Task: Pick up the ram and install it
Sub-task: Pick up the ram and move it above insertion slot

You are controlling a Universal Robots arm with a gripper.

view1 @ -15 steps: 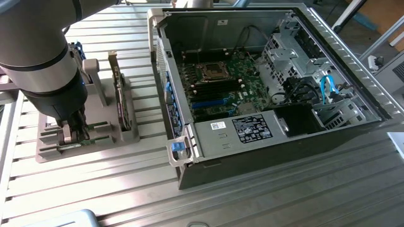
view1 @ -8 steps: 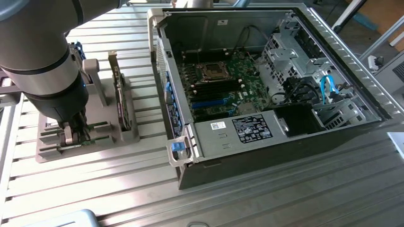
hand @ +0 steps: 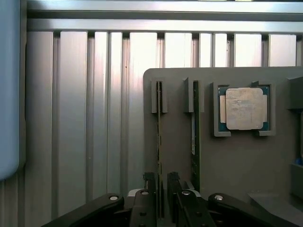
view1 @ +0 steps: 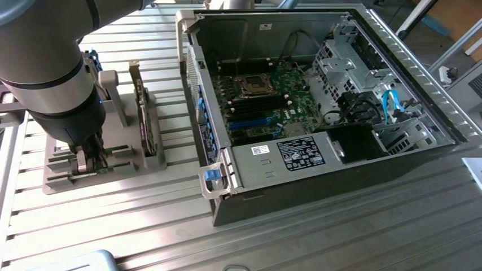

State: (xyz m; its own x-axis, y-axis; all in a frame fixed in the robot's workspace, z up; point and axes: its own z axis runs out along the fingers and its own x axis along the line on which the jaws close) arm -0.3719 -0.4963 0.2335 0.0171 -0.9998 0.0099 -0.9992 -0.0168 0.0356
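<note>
Gripper (hand: 161, 178) is down at the grey holder tray (hand: 227, 163). Its jaws stand apart, one on each side of the ram (hand: 159, 142), with a sliver of tray showing between stick and pad, so nothing is clamped yet. The ram sits edge-up in its slot, directly between the jaws and running on ahead of them. You can't tell how much of it lies beneath them. Watch three things. If the jaws close off-centre, one pad will likely shove the thin board sideways against the slot posts. If the lift is tilted, it could bind there or flex. If you grip near one end, expect it to pivot. A second memory stick (hand: 195, 137) stands just outside one jaw, close enough to be clipped. The processor (hand: 244, 109) rests in its nest beyond that, and any markings on its lid are too faint to read. In the exterior view the gripper (view1: 89, 158) sits well apart from the open computer case (view1: 421, 73). The black power-supply label (view1: 301, 153) and the white stickers carry print you can't read, and no brand is legible.
</note>
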